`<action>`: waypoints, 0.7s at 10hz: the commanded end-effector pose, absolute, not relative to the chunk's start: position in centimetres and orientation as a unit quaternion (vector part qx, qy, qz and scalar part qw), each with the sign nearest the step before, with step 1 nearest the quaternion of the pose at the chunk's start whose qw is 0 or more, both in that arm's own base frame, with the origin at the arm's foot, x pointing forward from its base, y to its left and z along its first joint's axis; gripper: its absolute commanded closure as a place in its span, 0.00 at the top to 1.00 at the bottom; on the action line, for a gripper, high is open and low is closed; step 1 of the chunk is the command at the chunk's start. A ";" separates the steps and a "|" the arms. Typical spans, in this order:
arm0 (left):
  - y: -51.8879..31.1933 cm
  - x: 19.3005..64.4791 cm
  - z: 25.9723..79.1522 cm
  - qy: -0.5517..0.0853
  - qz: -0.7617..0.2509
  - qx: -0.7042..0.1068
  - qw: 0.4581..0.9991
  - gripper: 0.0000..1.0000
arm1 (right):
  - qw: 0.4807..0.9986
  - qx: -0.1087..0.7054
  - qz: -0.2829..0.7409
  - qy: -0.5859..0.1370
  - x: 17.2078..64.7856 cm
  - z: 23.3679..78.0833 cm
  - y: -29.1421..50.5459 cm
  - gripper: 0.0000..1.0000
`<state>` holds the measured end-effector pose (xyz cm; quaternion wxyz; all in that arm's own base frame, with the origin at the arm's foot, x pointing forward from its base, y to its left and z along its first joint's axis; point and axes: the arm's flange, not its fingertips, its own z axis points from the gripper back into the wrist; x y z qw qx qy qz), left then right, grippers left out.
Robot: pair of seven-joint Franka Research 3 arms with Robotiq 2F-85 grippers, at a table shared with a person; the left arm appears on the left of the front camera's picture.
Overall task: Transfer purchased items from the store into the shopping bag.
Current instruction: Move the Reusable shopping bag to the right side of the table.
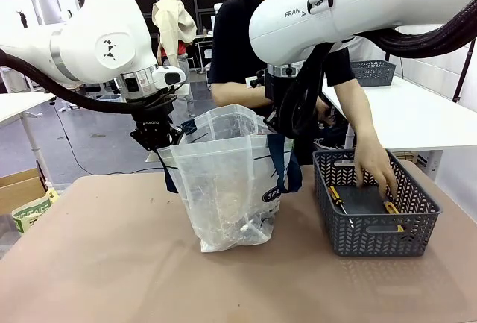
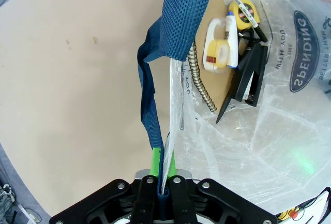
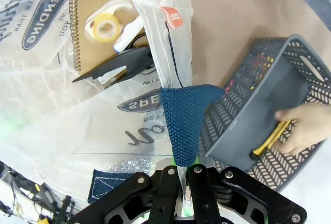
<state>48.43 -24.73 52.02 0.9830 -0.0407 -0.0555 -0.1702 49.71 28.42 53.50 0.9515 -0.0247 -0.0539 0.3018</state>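
Centre frame, your shopping bag (image 1: 223, 181) hangs open, oval logo reading "SPENDING". Lower right sits the store (image 1: 373, 226), with a person's hand (image 1: 375, 168) among its purchased items (image 1: 337, 198). Your left gripper (image 2: 163, 182) and right gripper (image 3: 181, 175) each clamp a navy strap (image 2: 150, 94).

Tan table (image 1: 112, 271), cardboard box (image 1: 15, 185) L, 2nd basket (image 1: 373, 71) on white desk (image 1: 417, 114)
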 end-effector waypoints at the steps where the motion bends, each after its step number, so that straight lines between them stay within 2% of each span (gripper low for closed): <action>1: -24.7 48.4 52.0 -0.055 -0.170 -0.041 0.983 0.00 | 0.952 -0.025 0.301 -0.053 49.7 53.4 28.4 0.00; 7: -24.7 48.4 52.0 -0.055 -0.170 -0.041 0.983 0.00 | 0.952 -0.025 0.301 -0.053 49.7 53.4 28.4 0.00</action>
